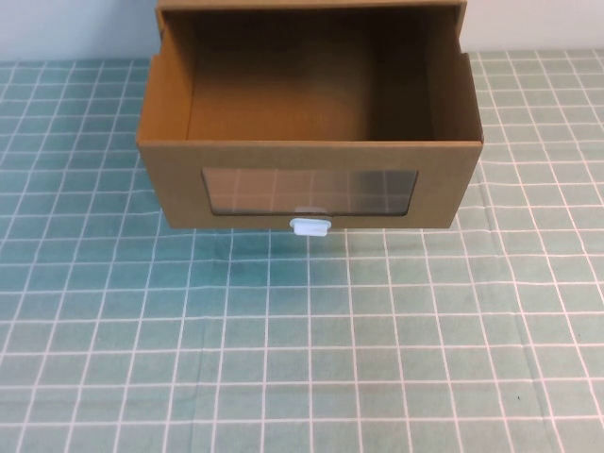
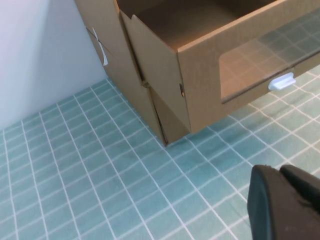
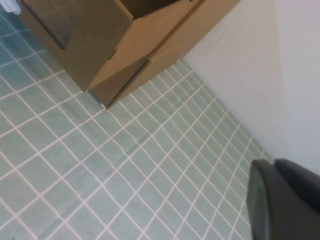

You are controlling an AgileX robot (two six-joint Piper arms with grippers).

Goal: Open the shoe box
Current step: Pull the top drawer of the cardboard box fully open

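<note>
Right gripper (image 3: 285, 200): clenched, empty, over checked cloth (image 3: 125, 165), apart from box.
Left gripper (image 2: 287, 202): state cannot be told; apart from box.
Shoe box (image 1: 311, 156): upper centre of high view, drawer out.
Handling: probably light, stiff cardboard; window (image 1: 311, 192) delicate.
Hold: white pull tab (image 1: 310, 226).

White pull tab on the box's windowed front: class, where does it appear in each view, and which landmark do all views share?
High view: white pull tab at picture centre, below the window; neither claw shows.
Left wrist view: tab near right edge, upper half; left claw lower right corner.
Right wrist view: tab clipped at upper left corner; right claw lower right.
Shared landmark: the cardboard shoe box.
</note>
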